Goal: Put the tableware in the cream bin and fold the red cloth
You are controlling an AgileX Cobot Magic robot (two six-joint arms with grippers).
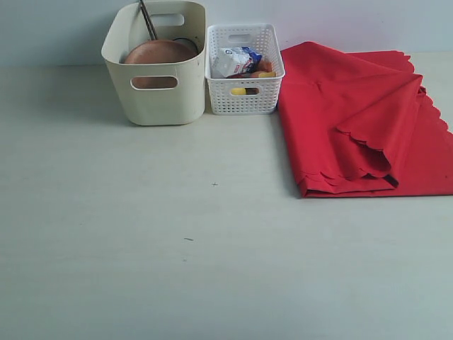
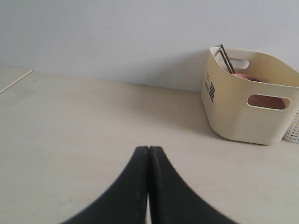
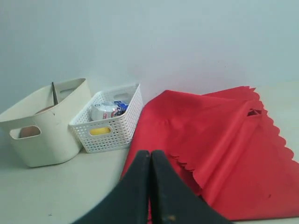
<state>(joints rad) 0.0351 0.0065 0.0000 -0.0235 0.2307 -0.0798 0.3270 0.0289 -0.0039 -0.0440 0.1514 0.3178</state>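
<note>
Your left gripper (image 2: 148, 152) and right gripper (image 3: 150, 155) are both pinched together, empty; the wooden plate (image 1: 159, 52) sits in the cream bin (image 1: 152, 103) far left, the red cloth (image 1: 340, 113) folded right.

Lab-type setup w/ pale table (image 1: 141, 269), plain wall (image 1: 340, 21)

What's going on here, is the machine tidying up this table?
Nothing is being handled right now. The left gripper and the right gripper are both shut and empty, over the table. A brown plate and thin dark utensil handles already sit in the cream bin. Food items fill the white basket beside it. The red cloth lies folded over itself on the right.
</note>
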